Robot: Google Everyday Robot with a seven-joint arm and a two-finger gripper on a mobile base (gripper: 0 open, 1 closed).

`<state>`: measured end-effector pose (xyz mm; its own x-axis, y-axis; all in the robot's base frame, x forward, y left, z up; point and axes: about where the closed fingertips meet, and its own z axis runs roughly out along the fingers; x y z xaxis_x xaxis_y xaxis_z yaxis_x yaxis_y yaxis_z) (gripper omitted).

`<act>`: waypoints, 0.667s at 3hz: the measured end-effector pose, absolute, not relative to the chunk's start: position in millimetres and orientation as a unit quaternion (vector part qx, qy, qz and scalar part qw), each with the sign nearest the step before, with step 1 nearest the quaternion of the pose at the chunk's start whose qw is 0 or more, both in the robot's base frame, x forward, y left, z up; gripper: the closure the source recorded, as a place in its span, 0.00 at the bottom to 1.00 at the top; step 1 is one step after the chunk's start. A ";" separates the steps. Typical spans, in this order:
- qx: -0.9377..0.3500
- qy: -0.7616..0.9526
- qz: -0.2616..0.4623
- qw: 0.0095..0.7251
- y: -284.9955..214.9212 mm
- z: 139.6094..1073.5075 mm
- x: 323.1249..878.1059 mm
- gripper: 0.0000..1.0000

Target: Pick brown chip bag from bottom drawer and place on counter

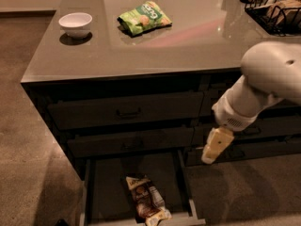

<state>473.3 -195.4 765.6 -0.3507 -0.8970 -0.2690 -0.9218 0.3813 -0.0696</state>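
The light, crinkly chip bag (146,202) in the drawer (108,187) probably wants a gentle mid-body pinch; the hand (208,157) hangs empty beside the drawer, openness I cannot tell.

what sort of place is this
Probably a kitchen or break room: a glossy counter over drawers, a white bowl and green snack bag on top, a brown chip bag in the open bottom drawer. The gripper hangs low, beside that drawer.
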 end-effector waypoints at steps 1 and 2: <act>-0.502 0.849 0.106 0.127 -165.8 683.6 469.8 0.00; -0.485 0.853 0.125 0.146 -146.3 621.3 467.4 0.00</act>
